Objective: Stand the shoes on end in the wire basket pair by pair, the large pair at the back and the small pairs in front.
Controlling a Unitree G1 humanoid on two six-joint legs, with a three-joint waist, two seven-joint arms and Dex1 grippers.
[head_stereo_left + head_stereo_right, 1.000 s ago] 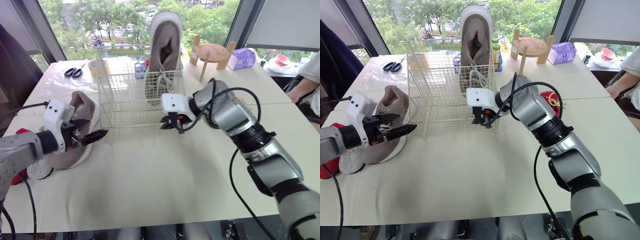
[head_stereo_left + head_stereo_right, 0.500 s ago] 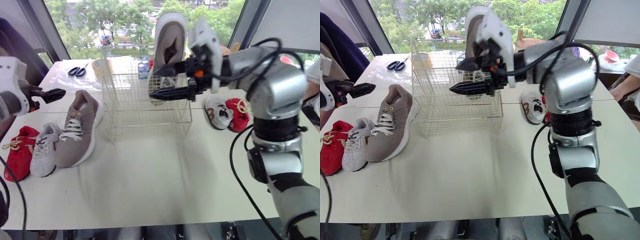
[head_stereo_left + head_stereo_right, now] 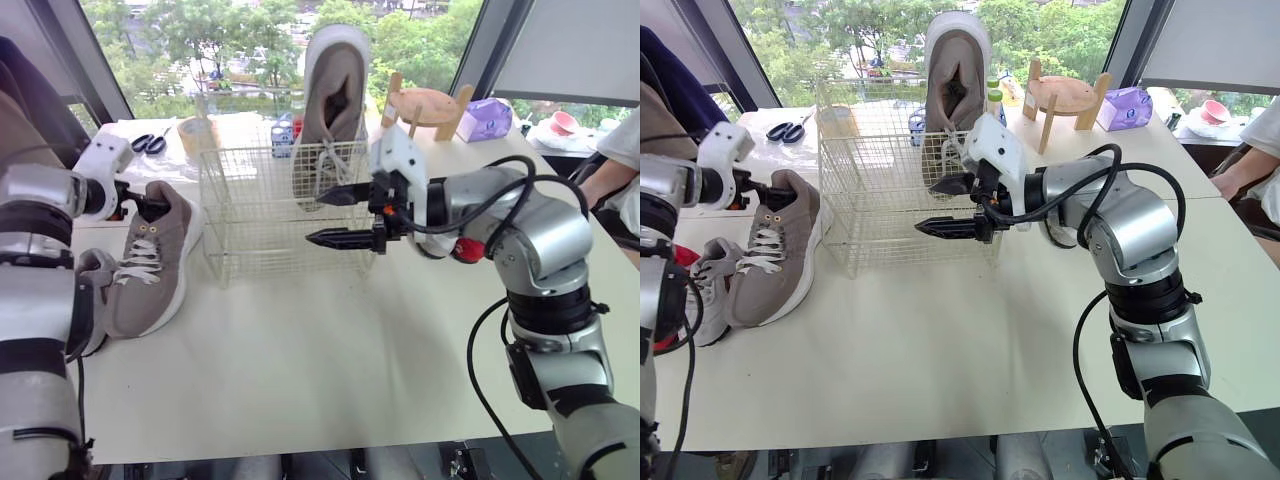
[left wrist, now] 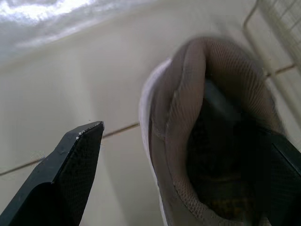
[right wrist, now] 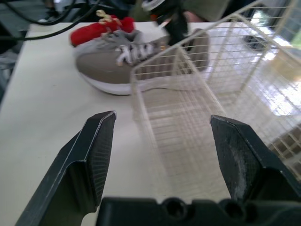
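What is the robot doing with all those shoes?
The robot is packing shoes into a wire basket. One big grey shoe already stands on end at the back of it. The left hand is open at the heel of the matching grey shoe lying on the table, probably about to grab it. The right hand is open and empty, hovering in front of the basket. A small light-grey shoe waits alongside.

A white wire basket (image 3: pixel 285 215) is seen upright. One large taupe sneaker (image 3: pixel 335 100) is stood on end, heel up, in its back right corner. Its mate (image 3: pixel 150 255) is laid flat left of the basket, flanked by a small grey sneaker (image 3: pixel 702 290) and a red shoe (image 5: pixel 101 28).
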